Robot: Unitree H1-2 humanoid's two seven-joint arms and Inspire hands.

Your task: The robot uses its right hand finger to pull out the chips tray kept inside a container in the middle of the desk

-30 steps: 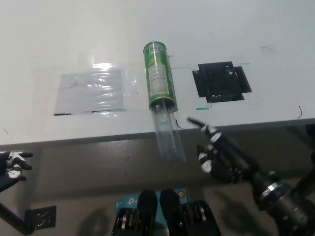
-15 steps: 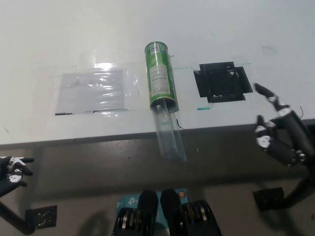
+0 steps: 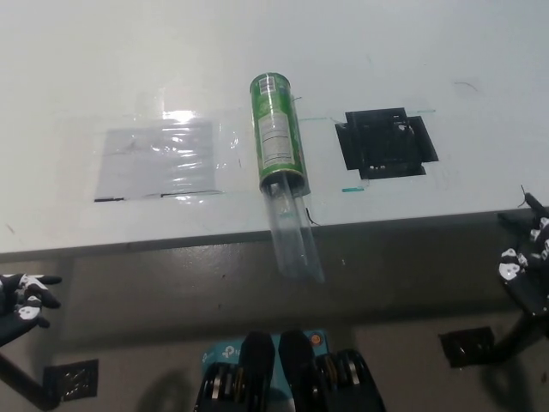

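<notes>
Lying on its side well to the left of the right hand, the green container shows its clear tray drawn past the desk edge. That black hand hangs with fingers spread, holding nothing; the left hand rests far beyond, empty.

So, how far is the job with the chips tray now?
Mostly done: the clear tray sticks far out of the green container, past the desk edge. Nothing is in hand; the right hand is off at the right edge, the left hand rests low. Only the last bit remains inside.
</notes>
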